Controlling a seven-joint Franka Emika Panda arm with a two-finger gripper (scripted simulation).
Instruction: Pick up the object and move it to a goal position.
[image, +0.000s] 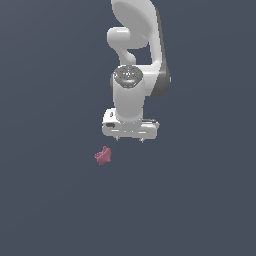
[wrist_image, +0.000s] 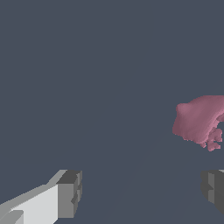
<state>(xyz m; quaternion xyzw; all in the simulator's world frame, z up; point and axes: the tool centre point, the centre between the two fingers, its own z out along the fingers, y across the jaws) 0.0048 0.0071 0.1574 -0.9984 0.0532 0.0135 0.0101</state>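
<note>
On the dark slate floor, toward the exterior view's left, lies the object (image: 103, 156), a small jagged pink-maroon lump, resting free with nothing touching it. To its right and higher in that view hangs the white gripper (image: 129, 139), its two short fingertips spread apart and holding nothing. The wrist view confirms the open stance: one grey finger pad (wrist_image: 69, 194) and the opposite pad (wrist_image: 214, 189) stand wide apart, with bare floor between them.

Risk, as judged from this arrangement: the object (wrist_image: 199, 118) sits off the line between the pads, near the frame's edge and partly cut off by it. A straight descent from here would likely close on empty floor, or bring one fingertip down onto the lump and knock it aside. Its irregular points also offer poor flat contact, so a grasp that is off centre could let it twist or slip out. No goal marker is visible in either view.
</note>
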